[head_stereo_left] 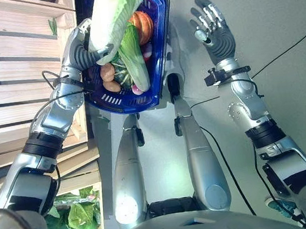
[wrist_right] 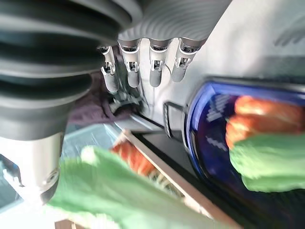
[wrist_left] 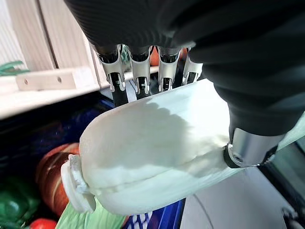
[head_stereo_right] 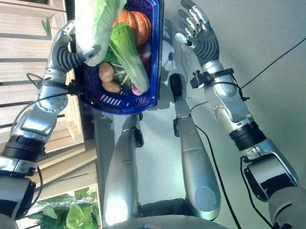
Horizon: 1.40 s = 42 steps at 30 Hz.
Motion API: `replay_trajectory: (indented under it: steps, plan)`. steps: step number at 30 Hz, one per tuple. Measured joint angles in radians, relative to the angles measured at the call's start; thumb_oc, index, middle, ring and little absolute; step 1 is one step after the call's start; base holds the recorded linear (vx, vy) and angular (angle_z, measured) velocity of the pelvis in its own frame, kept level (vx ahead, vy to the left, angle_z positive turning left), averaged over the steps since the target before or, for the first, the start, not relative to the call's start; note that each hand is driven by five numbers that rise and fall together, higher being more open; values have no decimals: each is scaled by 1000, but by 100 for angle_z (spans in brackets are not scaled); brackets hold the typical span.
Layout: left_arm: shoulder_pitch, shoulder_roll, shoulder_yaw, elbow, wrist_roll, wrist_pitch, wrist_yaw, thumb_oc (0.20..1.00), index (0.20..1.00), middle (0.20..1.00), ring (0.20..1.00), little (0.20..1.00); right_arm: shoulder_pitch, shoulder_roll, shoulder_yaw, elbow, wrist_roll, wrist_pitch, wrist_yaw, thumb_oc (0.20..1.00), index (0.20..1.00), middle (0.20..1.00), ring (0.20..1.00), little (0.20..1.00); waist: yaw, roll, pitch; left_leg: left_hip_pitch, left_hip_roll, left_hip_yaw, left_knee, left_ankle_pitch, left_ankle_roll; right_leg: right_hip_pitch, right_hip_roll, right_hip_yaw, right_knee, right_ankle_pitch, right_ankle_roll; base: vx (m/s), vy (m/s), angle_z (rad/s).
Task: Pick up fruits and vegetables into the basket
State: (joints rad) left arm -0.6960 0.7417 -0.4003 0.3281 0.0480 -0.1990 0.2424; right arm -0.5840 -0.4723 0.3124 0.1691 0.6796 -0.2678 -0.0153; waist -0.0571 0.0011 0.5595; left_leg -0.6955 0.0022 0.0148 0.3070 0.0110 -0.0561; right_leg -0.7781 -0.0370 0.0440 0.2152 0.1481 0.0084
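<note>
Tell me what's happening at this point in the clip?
The left hand is curled round the white stem end of a napa cabbage, holding it over the blue basket. The basket already holds a pumpkin, a second leafy cabbage, potatoes and something reddish. The right hand is open beside the basket, holding nothing. Wooden shelving stands on the robot's left.

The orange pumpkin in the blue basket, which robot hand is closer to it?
Left. The left hand holds a cabbage right over the basket, beside the pumpkin. The right hand hangs open outside the basket, farther away.
</note>
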Motion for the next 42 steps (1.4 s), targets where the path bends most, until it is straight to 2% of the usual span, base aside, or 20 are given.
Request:
replay_trajectory:
  steps: [12, 21, 26, 29, 37, 42]
  plan:
    - [-35, 20, -100, -3, 0, 0, -94, 200, 200, 200, 200, 200, -36, -59, 81, -39, 112, 92, 90, 1000, 1000, 1000, 1000, 1000, 2, 0, 0, -1, 3, 3, 0, -2, -1, 0, 1, -1, -4, -3, 4, 0, 0, 0]
    - [-69, 29, -138, -3, -11, 1, -166, 200, 200, 200, 200, 200, -56, -66, 107, -57, 186, 106, 110, 1000, 1000, 1000, 1000, 1000, 5, 0, 0, -3, 5, 3, 0, -3, -1, -1, 3, -2, -6, -3, 4, 0, 0, 0]
    - [-82, 60, -174, -3, -19, 2, -188, 200, 200, 200, 200, 200, -59, -82, 129, -57, 235, 120, 131, 1000, 1000, 1000, 1000, 1000, 7, 0, 0, -4, 9, 4, 0, -4, -3, -1, 7, -2, -7, -3, 4, 0, 0, 0]
    - [-101, 63, -198, -3, -20, 22, -207, 200, 200, 200, 200, 200, -59, -99, 138, -64, 267, 122, 142, 1000, 1000, 1000, 1000, 1000, 10, 0, 0, -4, 11, 4, 0, -5, -4, -1, 8, -4, -8, -3, 4, 0, 0, 0]
    - [-128, 66, -247, -3, -19, 28, -226, 200, 200, 200, 200, 200, -62, -102, 142, -103, 368, 128, 189, 1000, 1000, 1000, 1000, 1000, 9, 0, 0, -6, 11, 2, 0, -5, -5, -1, 8, -6, -9, -2, 3, 0, 0, 0]
    - [-127, 68, -270, -3, -17, 26, -168, 200, 200, 200, 200, 200, -60, -97, 147, -103, 422, 132, 196, 1000, 1000, 1000, 1000, 1000, 10, 0, 0, -7, 11, -1, 1, -5, -5, 0, 8, -9, -9, 1, -1, 0, 0, 0]
